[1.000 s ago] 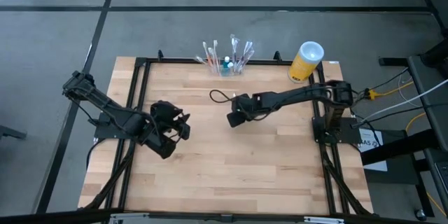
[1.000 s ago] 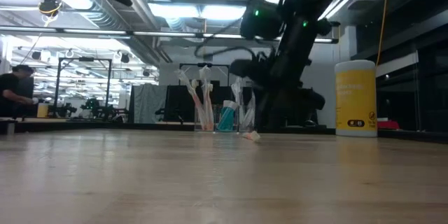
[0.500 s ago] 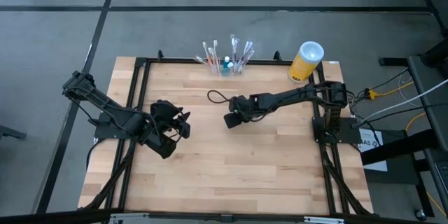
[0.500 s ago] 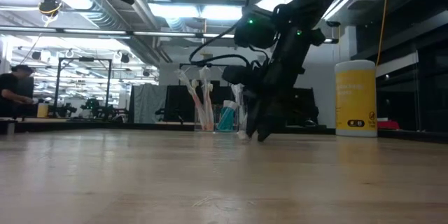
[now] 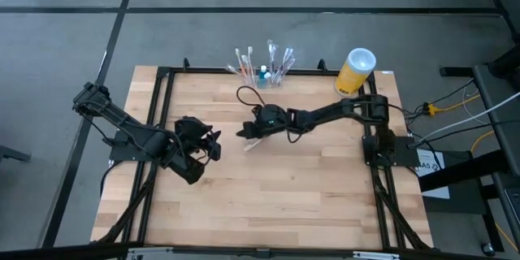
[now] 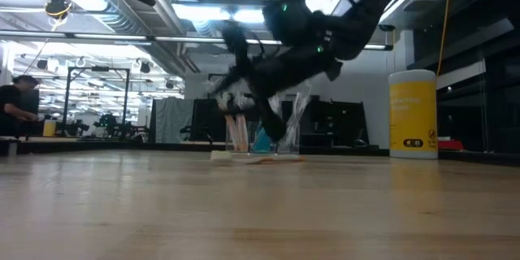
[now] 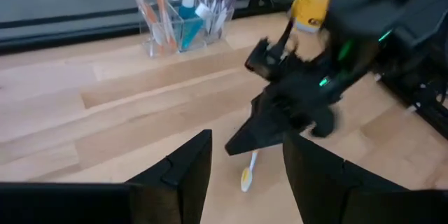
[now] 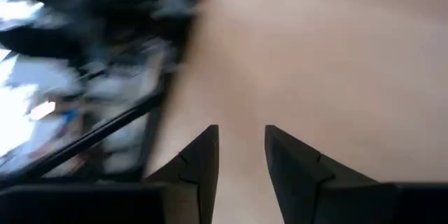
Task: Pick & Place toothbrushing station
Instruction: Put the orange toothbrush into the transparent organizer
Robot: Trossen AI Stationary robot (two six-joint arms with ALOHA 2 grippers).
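Observation:
The toothbrushing station (image 5: 264,77) is a small see-through holder with several toothbrushes standing in it, at the table's far edge; it also shows in the low view (image 6: 260,134) and the left wrist view (image 7: 183,31). A loose toothbrush (image 7: 246,171) with a yellow end lies flat on the table (image 5: 252,141). My right gripper (image 5: 242,133) hovers just above it, tipped toward the table's left, fingers a little apart and empty (image 8: 241,140). My left gripper (image 5: 210,143) is open and empty near the table's left side.
A tall yellow cylinder with a white top (image 5: 355,71) stands at the far right corner. A dark cable (image 5: 246,96) loops off the right arm near the holder. Bare wooden table (image 5: 284,195) lies in front of both grippers.
My right gripper has swung toward the table's left edge and tipped from pointing down at the table to slanting down to the left, a little higher. The loose toothbrush now lies farther left on the table than before.

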